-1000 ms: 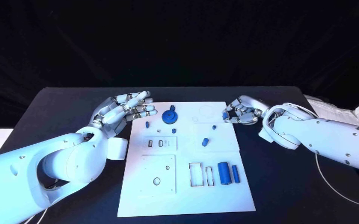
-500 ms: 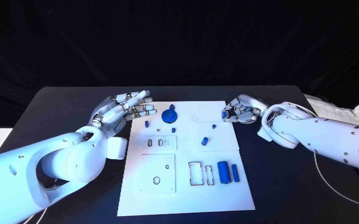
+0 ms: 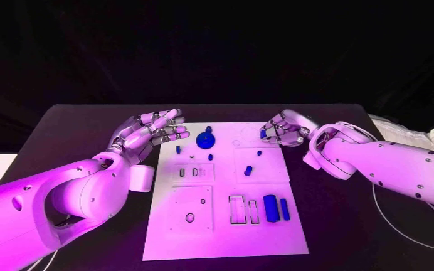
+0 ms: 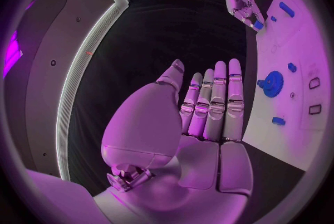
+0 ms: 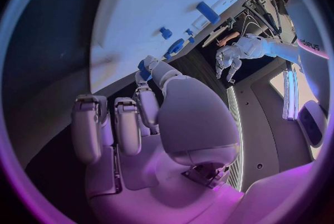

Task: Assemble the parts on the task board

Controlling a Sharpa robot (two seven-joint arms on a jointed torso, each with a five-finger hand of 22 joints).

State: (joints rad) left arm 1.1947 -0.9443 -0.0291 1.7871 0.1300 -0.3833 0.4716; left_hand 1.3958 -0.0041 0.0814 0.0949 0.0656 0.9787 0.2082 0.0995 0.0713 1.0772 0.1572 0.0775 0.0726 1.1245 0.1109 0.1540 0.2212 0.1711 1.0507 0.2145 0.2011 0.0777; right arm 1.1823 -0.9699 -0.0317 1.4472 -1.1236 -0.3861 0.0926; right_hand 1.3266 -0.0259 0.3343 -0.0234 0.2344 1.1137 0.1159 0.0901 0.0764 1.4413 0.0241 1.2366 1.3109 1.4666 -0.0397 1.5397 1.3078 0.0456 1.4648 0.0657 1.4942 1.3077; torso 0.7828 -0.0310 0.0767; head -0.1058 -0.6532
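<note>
Silver right hand (image 3: pixel 284 130) seemingly pinching blue part (image 3: pixel 264 134)

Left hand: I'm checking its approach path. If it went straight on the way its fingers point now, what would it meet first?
Probably the blue gear-shaped part standing near the far end of the white task board; the left hand hovers open beside the board's edge, fingers aimed roughly toward it. Height is unclear, so it might pass above.

Matt white task board (image 3: pixel 271 233) — glossy plastic arm shells (lower frame corners), metallic-looking hands, matt black table (image 3: pixel 81 127).
</note>
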